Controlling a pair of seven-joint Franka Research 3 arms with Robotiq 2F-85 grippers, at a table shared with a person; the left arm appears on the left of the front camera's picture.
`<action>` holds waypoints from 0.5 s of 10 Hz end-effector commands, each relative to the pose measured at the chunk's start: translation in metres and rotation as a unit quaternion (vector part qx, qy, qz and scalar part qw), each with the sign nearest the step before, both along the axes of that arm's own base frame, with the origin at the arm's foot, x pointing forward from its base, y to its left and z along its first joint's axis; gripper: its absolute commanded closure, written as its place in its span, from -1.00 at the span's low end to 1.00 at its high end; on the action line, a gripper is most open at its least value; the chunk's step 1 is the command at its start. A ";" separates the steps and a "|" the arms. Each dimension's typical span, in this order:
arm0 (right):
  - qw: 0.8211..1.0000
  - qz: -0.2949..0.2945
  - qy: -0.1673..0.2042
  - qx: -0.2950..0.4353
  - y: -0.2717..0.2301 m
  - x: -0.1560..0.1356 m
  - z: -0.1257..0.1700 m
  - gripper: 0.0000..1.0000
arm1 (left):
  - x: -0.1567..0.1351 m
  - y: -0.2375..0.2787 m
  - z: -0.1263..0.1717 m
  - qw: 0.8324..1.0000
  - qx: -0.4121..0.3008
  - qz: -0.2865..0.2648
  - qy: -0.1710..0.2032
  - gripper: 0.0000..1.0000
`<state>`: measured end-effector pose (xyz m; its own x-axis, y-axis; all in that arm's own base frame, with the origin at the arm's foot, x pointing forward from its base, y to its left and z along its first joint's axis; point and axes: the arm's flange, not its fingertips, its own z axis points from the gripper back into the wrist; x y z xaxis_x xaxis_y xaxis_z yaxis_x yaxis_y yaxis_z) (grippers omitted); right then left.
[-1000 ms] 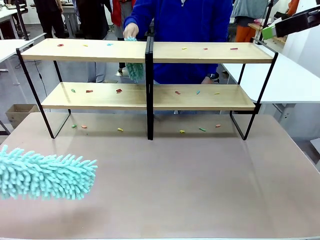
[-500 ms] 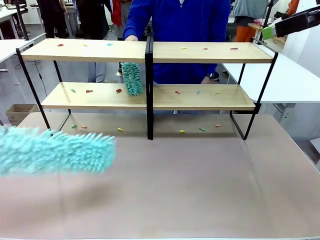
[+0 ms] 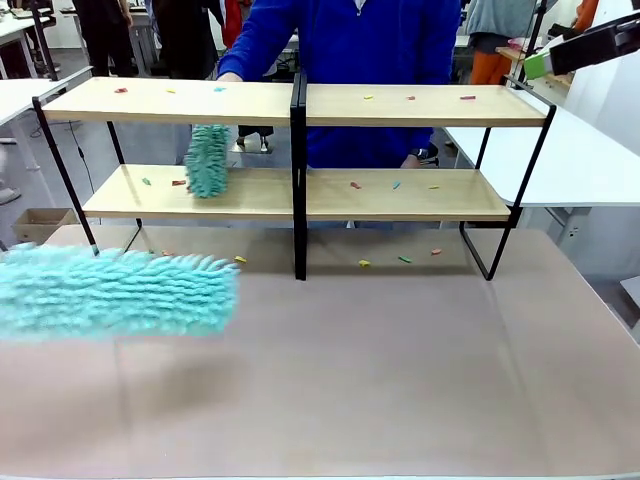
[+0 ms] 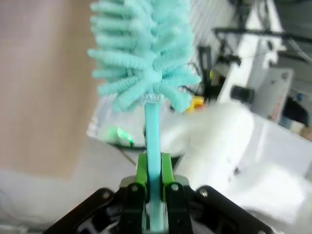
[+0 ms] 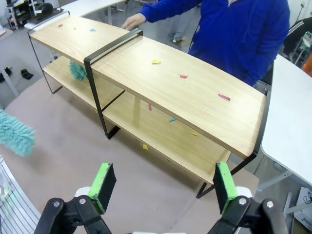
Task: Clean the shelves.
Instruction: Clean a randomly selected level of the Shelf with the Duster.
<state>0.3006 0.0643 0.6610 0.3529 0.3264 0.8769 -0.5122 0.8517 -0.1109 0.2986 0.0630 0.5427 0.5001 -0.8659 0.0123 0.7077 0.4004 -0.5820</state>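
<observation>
left hand [image 4: 154,168]: pinching duster [image 4: 144,53] handle | right hand [image 5: 161,184]: spread, held high

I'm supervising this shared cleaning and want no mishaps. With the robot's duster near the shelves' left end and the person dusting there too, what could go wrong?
1. The duster in the left gripper is close to the person's duster, which is on the lower shelf. Sweeping in there could tangle the two.
2. Sweeping may push coloured scraps off onto the tabletop, where some already lie.
</observation>
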 end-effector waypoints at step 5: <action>1.000 -0.001 -0.001 0.000 0.000 0.000 0.001 -1.00 | -0.125 0.101 0.020 0.999 0.020 -0.014 -0.023 0.74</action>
<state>0.3005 0.0642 0.6611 0.3527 0.3262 0.8770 -0.5121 0.8517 -0.1109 0.1636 0.1739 0.5660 0.4894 -0.8719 -0.0170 0.7332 0.4219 -0.5334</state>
